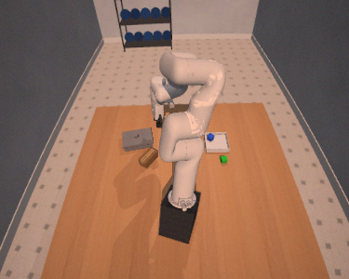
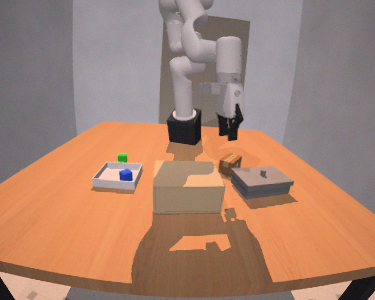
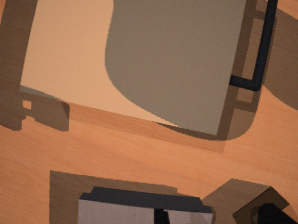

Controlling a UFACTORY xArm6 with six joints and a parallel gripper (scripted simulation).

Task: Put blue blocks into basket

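My gripper point(image 1: 159, 123) point(image 2: 227, 135) point(image 3: 216, 215) is open and empty, high above the table on the metal box's side. A blue block point(image 1: 210, 137) point(image 2: 126, 175) lies in the white basket point(image 1: 221, 151) point(image 2: 114, 185). The light wooden cabinet point(image 2: 187, 199) point(image 3: 165, 65) stands in the middle; its drawer looks shut, with a black handle point(image 3: 259, 75) on the robot's side. The grey metal box point(image 1: 140, 147) point(image 2: 262, 191) has its knobbed lid point(image 1: 143, 134) point(image 2: 249, 176) point(image 3: 115, 215) on; whether fully down I cannot tell. Their insides are hidden.
A small brown box point(image 1: 149, 157) point(image 2: 230, 164) lies beside the metal box, towards the robot base. A green block point(image 1: 223, 159) point(image 2: 122, 157) lies on the table outside the basket. The arm hides most of the cabinet in the top view.
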